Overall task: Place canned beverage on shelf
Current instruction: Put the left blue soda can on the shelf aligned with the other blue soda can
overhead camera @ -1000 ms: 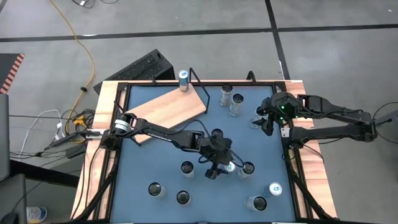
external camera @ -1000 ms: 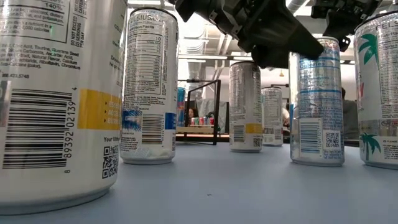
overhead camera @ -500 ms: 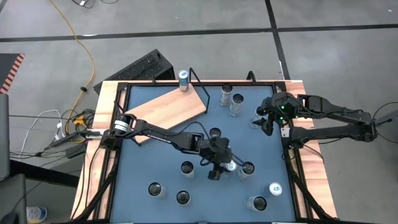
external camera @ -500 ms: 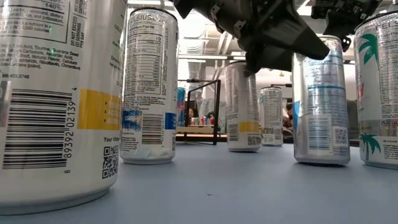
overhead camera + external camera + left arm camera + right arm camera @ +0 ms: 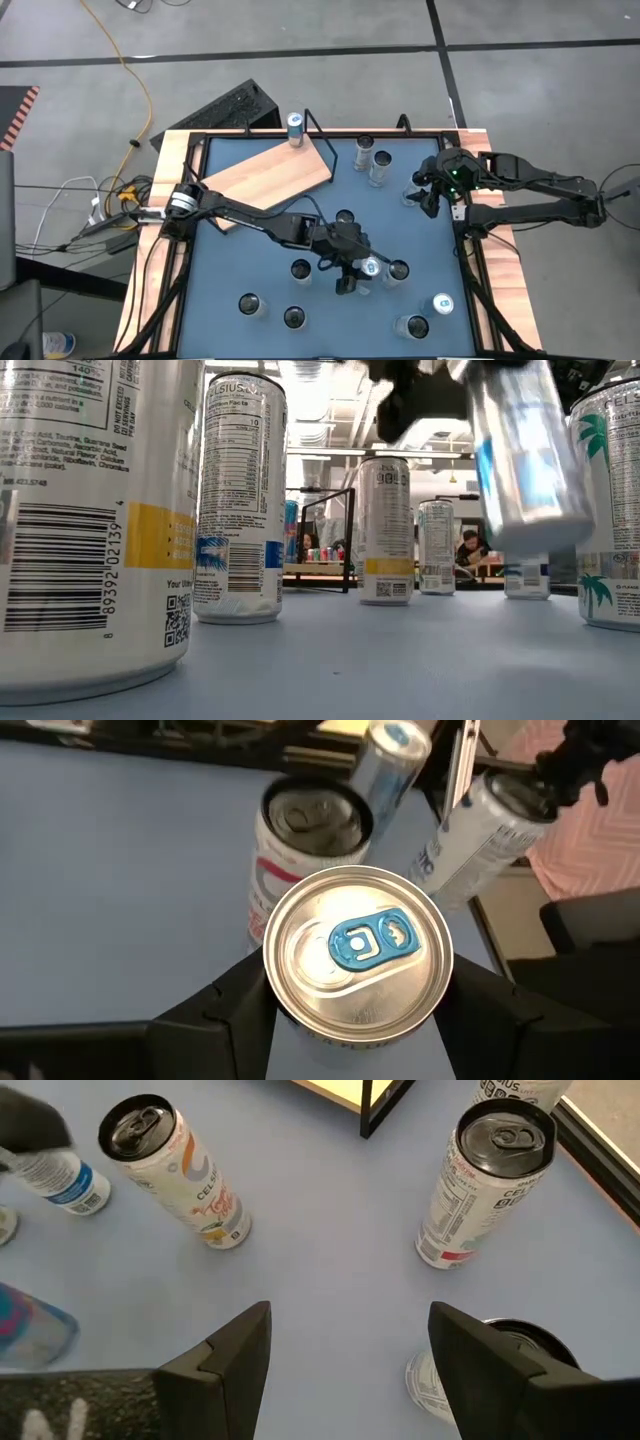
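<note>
Silver can with a blue tab [image 5: 358, 952] sits pinched between the two fingers of the left hand [image 5: 358, 272], lifted clear of the blue bench [image 5: 250, 240] and tilted in the low view [image 5: 525, 460]. From that hand, the shelf [image 5: 272, 176] lies well apart toward ten o'clock in the high view. Right hand [image 5: 428, 196] hangs spread over the bench's far right corner, holding nothing.

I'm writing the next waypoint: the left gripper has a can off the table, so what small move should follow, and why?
Probably carry it toward the shelf: the left gripper grips the blue-tabbed can, lifted clear of the tabletop, while other cans stand close around it.
</note>
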Available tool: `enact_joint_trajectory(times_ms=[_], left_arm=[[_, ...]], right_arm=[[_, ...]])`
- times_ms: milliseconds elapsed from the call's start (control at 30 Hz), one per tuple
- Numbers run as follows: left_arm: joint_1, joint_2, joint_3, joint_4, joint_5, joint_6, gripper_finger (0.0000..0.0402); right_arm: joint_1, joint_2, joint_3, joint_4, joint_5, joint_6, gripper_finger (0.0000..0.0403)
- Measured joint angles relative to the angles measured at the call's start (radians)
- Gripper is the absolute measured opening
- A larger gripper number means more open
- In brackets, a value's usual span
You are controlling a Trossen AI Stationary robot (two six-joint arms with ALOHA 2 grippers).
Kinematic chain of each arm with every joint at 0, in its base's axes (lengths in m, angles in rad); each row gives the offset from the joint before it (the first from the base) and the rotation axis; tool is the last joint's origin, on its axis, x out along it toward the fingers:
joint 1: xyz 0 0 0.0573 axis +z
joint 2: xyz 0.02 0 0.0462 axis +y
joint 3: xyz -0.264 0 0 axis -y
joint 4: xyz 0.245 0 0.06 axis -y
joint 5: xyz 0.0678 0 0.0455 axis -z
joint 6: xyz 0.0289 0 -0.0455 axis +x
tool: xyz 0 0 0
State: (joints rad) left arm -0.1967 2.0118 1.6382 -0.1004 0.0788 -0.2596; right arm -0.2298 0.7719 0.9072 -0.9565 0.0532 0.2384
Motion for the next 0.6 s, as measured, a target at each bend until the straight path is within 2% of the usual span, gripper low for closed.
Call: enact_joint_trajectory(times_ms=[267, 367, 433, 600], left_arm=[[-0.004, -0.135, 0.000, -0.070, -0.102, -0.072, 0.0203], [-0.005, -0.214, 0.000, -0.114, -0.178, -0.084, 0.0204], [-0.011, -0.268, 0.000, -0.164, -0.284, -0.084, 0.0204], [0.005, -0.381, 0.000, -0.306, -0.664, -0.083, 0.0204]], right_arm=[[0.000, 0.000, 0.000, 0.000, 0.000, 0.000, 0.0255], [0.000, 0.000, 0.000, 0.000, 0.000, 0.000, 0.0255], [0.000, 0.000, 0.000, 0.000, 0.000, -0.001, 0.0255], [0.000, 0.000, 0.000, 0.004, 0.000, -0.002, 0.0255]])
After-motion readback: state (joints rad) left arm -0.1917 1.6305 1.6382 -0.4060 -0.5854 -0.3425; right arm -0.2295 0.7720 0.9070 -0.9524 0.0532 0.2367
